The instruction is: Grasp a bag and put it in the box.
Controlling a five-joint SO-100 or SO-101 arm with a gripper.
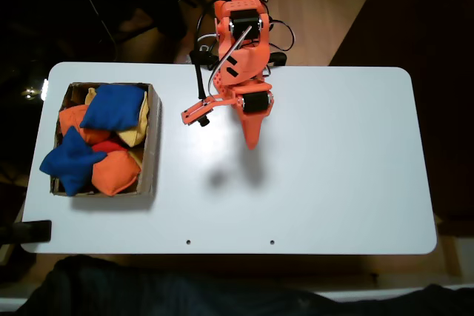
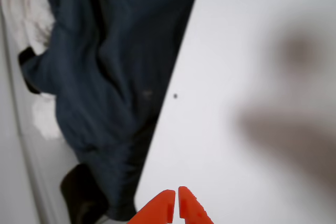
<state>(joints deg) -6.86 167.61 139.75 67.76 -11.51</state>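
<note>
In the fixed view we find the shallow brown cardboard box [image 1: 153, 142] on the left part of the white rounded table [image 1: 333, 183]. In it, the flat royal-blue fabric beanbag [image 1: 70, 160] lies at the near left, overlapping the box's left edge, with a plumper blue beanbag [image 1: 112, 106] behind it, an orange beanbag [image 1: 115, 173] to its right and a yellow one [image 1: 137, 132] by the right wall. The orange robot arm [image 1: 238, 49] stands at the table's far edge, its gripper [image 2: 176, 205] above the middle of the table.

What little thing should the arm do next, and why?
Probably just fold back to rest. The pointed blue bag already lies in the box, one corner poking over its left wall in the fixed view, and the gripper hangs shut, holding nothing, above the table.
</note>
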